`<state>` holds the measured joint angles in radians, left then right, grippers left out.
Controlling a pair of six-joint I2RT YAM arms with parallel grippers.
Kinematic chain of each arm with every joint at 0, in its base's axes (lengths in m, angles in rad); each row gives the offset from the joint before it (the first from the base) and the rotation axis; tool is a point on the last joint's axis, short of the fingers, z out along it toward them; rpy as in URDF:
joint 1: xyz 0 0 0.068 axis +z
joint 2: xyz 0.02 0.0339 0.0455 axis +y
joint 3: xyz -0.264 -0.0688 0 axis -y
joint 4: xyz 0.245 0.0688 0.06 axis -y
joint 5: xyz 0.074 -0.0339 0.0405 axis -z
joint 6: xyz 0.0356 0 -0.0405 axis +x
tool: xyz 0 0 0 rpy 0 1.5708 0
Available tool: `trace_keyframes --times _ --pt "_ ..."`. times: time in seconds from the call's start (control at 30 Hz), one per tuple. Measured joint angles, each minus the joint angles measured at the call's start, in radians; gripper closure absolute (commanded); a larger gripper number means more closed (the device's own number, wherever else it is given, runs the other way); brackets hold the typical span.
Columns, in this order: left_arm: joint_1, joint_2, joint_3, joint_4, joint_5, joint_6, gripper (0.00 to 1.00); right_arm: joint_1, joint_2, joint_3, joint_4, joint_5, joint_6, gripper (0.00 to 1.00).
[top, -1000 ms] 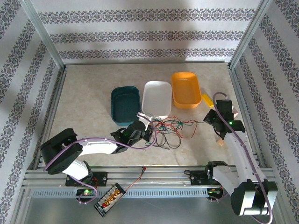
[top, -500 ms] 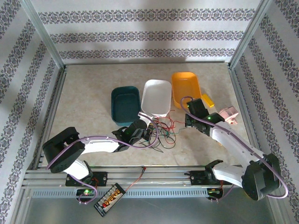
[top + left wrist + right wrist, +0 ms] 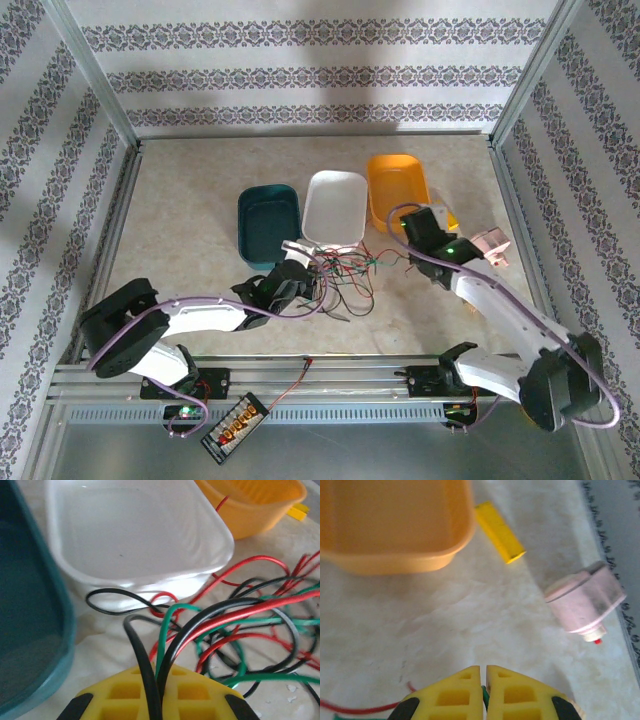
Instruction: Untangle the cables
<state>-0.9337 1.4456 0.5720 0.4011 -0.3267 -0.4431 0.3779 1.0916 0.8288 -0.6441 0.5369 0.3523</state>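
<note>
Cables tangled, pinched in both jaws

Bright, even light; soft shadows fall on the patterned back wall. Both wrist views look blurry, glare washing the white plastic tray.

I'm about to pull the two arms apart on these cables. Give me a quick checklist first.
1. Grip, left gripper: ok, black and green cables run into its closed jaws.
2. Grip, right gripper: ok, shut on a green strand.
3. Tangle loosened: not ok, red, black and green strands cross in a clump between the grippers.
4. Strands free of trays: cannot tell, one red strand lies at the wall of the orange tray.
5. Room on the right: ok, pink object and yellow block lie apart from that gripper.
</note>
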Motion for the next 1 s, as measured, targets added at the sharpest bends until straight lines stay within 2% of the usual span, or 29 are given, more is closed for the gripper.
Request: trace_keyframes --times 0.13,0.23,0.43,0.57,0.77,0.9,1.0 --pt "0.0 -0.036 -0.008 0.002 -0.034 -0.024 1.0 -0.165 -0.097 -0.025 0.005 -0.119 0.038 1.0" --pt "0.0 -0.053 -0.019 0.003 -0.05 -0.043 1.0 -0.251 -0.119 -0.049 0.0 -0.2 0.061 1.0" --pt "0.0 -0.064 -0.037 0.002 -0.074 -0.066 1.0 -0.283 -0.121 -0.054 -0.011 -0.286 0.079 1.0" --pt "0.0 -0.053 -0.028 -0.008 -0.066 -0.031 1.0 -0.193 -0.108 -0.054 0.016 -0.319 0.059 1.0" --pt "0.001 0.025 0.032 -0.021 0.001 0.037 1.0 0.066 -0.014 -0.054 0.08 -0.328 -0.006 1.0" --pt "0.001 0.053 0.047 -0.021 0.035 0.05 1.0 0.174 0.055 -0.05 0.096 -0.266 -0.03 1.0" --pt "0.001 0.055 0.047 -0.021 0.039 0.05 1.0 0.209 0.088 -0.036 0.089 -0.174 -0.035 1.0"
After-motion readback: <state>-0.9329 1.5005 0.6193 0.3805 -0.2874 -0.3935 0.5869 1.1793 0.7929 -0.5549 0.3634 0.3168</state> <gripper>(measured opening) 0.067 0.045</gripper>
